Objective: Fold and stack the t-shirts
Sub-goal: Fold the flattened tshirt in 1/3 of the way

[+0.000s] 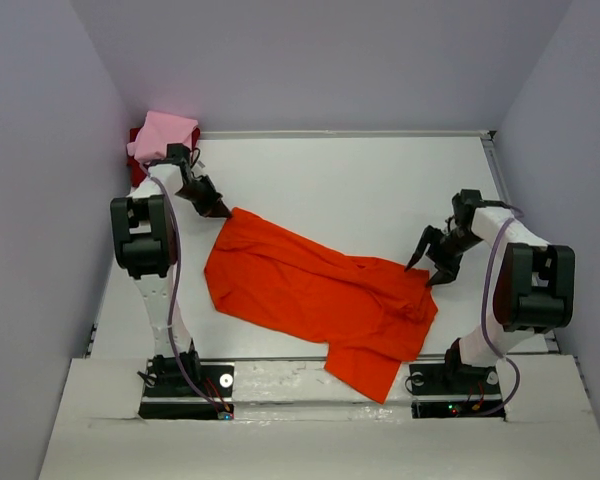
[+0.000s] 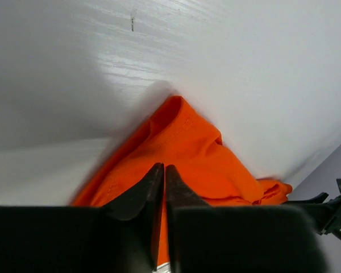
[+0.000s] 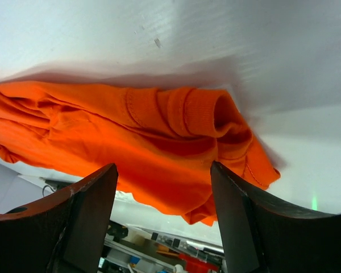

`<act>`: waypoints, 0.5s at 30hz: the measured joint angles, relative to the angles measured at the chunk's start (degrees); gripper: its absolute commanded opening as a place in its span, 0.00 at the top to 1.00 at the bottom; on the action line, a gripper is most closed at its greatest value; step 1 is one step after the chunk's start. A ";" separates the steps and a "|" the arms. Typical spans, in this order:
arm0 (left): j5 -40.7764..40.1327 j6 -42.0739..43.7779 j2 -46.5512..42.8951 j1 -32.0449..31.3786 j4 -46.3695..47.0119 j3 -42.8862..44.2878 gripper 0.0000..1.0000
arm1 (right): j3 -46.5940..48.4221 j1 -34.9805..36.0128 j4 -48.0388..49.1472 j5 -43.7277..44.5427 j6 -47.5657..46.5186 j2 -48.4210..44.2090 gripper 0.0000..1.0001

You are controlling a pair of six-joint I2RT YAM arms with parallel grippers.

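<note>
Top external view: orange-red t-shirt [image 1: 315,290] lies crumpled on the white table [image 1: 380,180], long axis running slantwise from right end effector [image 1: 430,262], jaws wide just above its near bunched end, to left end effector [image 1: 217,208], nearly closed at the far corner. Beyond that, pink t-shirt [image 1: 163,135] sits folded on dark red t-shirt [image 1: 134,134]. Pale walls enclose.

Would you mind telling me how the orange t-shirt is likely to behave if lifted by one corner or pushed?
Probably floppy: the orange t-shirt lies flat but wrinkled, so it would likely drape and sag below the grip. Its rolled edge suggests a push would bunch it rather than slide it whole.
</note>
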 measured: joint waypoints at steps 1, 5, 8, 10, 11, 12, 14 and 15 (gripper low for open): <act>0.37 0.37 0.31 0.00 -0.04 0.00 0.66 | -0.13 -0.20 0.72 -0.02 0.07 -0.02 0.28; 0.87 1.73 1.66 0.22 -0.52 0.00 0.53 | -1.18 -2.56 3.39 -0.70 0.09 -1.14 0.28; 0.37 2.71 2.49 0.57 -1.29 0.15 0.41 | -2.64 -5.95 4.96 -0.90 -0.02 -3.08 0.28; 0.15 3.02 2.80 0.96 -1.88 0.52 0.33 | -3.26 -7.76 5.20 -1.18 -0.22 -4.15 0.27; -0.07 3.23 2.89 1.22 -1.97 0.79 0.30 | -3.41 -8.52 5.25 -1.29 -0.37 -4.44 0.26; -0.55 3.48 2.97 1.64 -2.21 1.27 0.26 | -3.65 -9.01 5.51 -1.33 -0.48 -4.52 0.25; -0.94 3.61 3.10 2.23 -2.40 2.03 0.25 | -4.48 -9.44 6.19 -1.64 -0.85 -4.52 0.25; -1.29 3.85 3.13 2.47 -2.51 2.34 0.25 | -4.83 -9.57 6.32 -1.75 -0.92 -4.52 0.25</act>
